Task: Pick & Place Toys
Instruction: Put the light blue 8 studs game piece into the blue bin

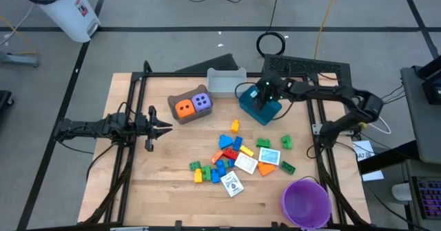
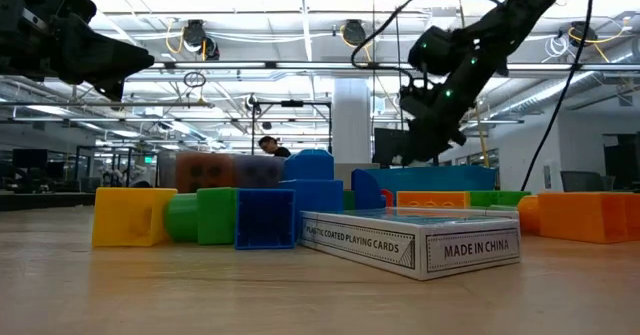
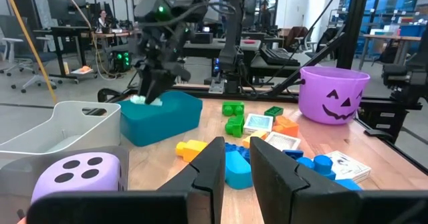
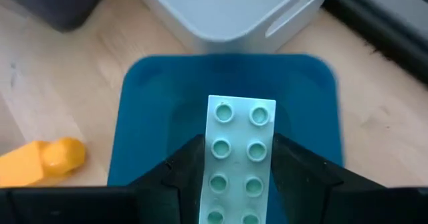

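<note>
dice: two, an orange die (image 1: 183, 108) and a purple die (image 1: 201, 102), sitting side by side in the brown bin (image 1: 180, 119) on the far-left part of the table (image 1: 138, 183)
bins: three total, the brown one, a grey bin (image 1: 226, 83) at the far edge, and a blue bin (image 1: 259, 107) just right of it
loose bricks: a messy pile (image 1: 224, 158) mid-table of red, blue, green, yellow and orange ones, too tangled to count exactly; a yellow brick (image 1: 235, 126) sits a bit apart toward the far side, and three green ones lie off to the right (one is this green brick (image 1: 286, 143))
cards: two white square cards (image 1: 246, 163) in the pile, plus a playing-card box (image 1: 233, 184) at the near edge of it
bowl: one purple pumpkin-face bowl (image 1: 304, 202) at the near-right corner
right claw (image 4: 241, 158): pinching a pale mint brick (image 4: 237, 164) (the long kind, two studs wide) between its fingers, right over the blue bin
right arm pose: reaches in from the right side, elbow bent out, wrist pointing down over the bin
left claw (image 3: 235, 162): fingers close together with just a narrow slit between them, nothing in them
left arm pose: stretched level from the left edge, raised above the table, claw pointing right toward the brown bin and the pile
</note>
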{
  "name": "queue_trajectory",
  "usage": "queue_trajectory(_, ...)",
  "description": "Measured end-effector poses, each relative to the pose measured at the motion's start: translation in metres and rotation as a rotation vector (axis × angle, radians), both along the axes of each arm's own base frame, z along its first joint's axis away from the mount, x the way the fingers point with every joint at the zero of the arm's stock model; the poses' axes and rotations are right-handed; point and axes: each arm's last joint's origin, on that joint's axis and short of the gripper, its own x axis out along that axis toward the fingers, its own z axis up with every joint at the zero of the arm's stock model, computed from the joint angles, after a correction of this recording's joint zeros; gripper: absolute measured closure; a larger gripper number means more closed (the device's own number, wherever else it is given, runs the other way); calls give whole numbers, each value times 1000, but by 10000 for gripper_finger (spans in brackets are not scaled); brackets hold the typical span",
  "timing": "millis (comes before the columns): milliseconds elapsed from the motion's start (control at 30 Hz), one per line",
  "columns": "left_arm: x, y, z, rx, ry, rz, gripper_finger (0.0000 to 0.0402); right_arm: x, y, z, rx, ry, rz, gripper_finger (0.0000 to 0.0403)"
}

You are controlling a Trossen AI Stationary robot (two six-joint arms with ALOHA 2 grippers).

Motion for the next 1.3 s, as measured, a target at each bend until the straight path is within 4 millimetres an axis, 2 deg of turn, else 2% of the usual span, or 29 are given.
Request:
queue_trajectory(167, 0, 0, 0, 0, 0, 0, 325, 8, -2, -14, 9, 17, 11, 259)
queue_trajectory(333, 0, 0, 0, 0, 0, 0, 325, 9, -2, -14, 12, 5, 3, 254)
queue_trajectory(700, 0, 0, 0, 0, 0, 0, 325, 7, -4, -14, -41, 47, -40, 257)
queue_trajectory(933, 0, 0, 0, 0, 0, 0, 325, 3, 1, -29, -65, 2, -39, 254)
queue_trajectory(1300, 0, 0, 0, 0, 0, 0, 325, -2, 4, -37, -69, 2, -36, 251)
